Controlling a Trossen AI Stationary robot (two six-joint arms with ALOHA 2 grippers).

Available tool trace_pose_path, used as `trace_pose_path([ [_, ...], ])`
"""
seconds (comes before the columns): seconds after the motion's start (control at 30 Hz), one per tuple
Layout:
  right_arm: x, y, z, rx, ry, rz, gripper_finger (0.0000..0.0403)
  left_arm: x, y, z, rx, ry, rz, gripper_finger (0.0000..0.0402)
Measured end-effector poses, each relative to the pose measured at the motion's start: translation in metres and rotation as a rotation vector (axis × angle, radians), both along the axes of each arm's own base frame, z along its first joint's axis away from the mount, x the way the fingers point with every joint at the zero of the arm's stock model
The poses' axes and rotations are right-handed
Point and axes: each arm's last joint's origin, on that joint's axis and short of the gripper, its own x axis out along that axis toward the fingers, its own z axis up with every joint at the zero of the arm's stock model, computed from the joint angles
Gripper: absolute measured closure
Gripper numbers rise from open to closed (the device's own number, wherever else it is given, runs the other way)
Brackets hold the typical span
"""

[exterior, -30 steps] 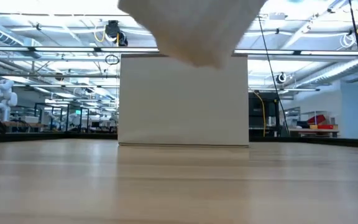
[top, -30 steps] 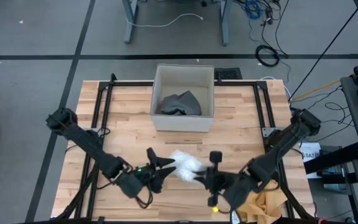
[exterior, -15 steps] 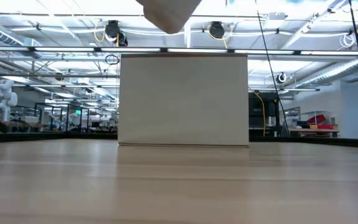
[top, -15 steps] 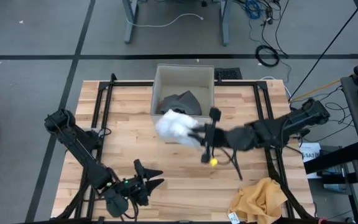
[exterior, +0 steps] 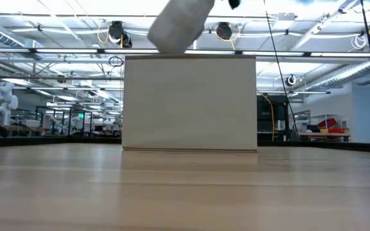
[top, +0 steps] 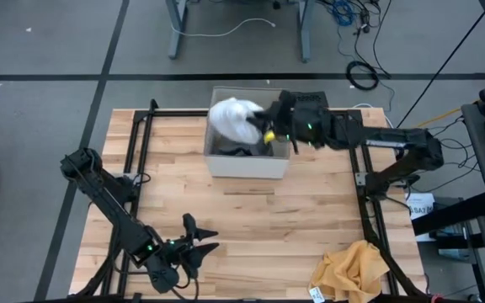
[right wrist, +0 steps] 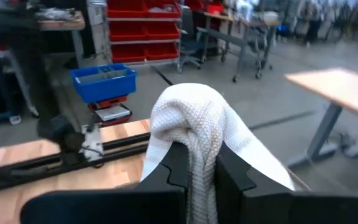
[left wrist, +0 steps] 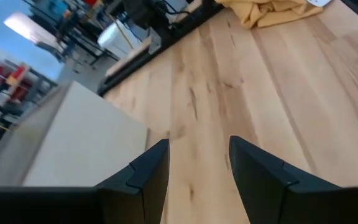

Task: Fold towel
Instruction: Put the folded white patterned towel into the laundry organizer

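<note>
A white knitted towel, folded into a bundle, is held over the white box at the table's far middle by my right gripper, which is shut on it. The towel hangs above the box's rim in the low view, and the towel drapes over the fingers in the right wrist view. A dark grey cloth lies inside the box. My left gripper is open, low over the table's near left, touching nothing; the gripper shows only bare wood between its fingers. My right gripper pinches the towel's folded bundle between its two fingers, several layers thick. The fingers come level from the table's right side. The towel is lifted clear, above the box's open top, its folds drooping on both sides of the fingers.
A crumpled yellow cloth lies at the table's near right corner. Black rails run along the table's left and right sides. Bare wood stretches between the box and the near edge.
My right gripper has carried the towel up from the table's near middle toward the far edge, ending over the box. My left gripper let go early on and drew back toward the near left, staying open. The towel went from between both grippers to hanging from the right one alone.
</note>
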Motion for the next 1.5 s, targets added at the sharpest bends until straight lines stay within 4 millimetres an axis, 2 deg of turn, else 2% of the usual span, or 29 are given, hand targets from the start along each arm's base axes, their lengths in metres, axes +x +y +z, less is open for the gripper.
trace_pose_path([
  [0.17,0.017,-0.043,-0.026,0.145,0.011,-0.026,0.0377,0.001,0.002,-0.001,-0.040,0.010,0.011,0.0227],
  [0.47,0.046,-0.099,-0.089,0.440,0.040,-0.127,0.0377,0.001,0.001,-0.001,-0.065,0.009,0.013,0.0227],
  [0.6,0.053,-0.118,-0.117,0.577,0.057,-0.157,0.0369,0.001,0.001,-0.001,-0.066,0.009,0.013,0.0227],
  [0.77,0.053,-0.130,-0.143,0.662,0.160,-0.206,0.0363,0.001,0.001,-0.001,-0.068,0.010,0.011,0.0227],
  [0.9,0.045,-0.131,-0.151,0.643,0.272,-0.268,0.0362,0.001,0.001,-0.002,-0.075,0.021,-0.002,0.0227],
  [1.0,0.043,-0.128,-0.154,0.585,0.347,-0.271,0.0347,0.001,0.001,-0.002,-0.080,0.028,-0.010,0.0227],
  [1.2,0.043,-0.124,-0.154,0.510,0.409,-0.231,0.0270,0.002,0.002,-0.002,-0.079,0.027,-0.005,0.0227],
  [1.33,0.036,-0.121,-0.142,0.487,0.407,-0.249,0.0219,0.002,0.002,-0.002,-0.081,0.027,-0.005,0.0227],
  [1.5,0.017,-0.115,-0.115,0.398,0.416,-0.291,0.0195,0.002,0.002,-0.002,-0.081,0.026,-0.005,0.0227],
])
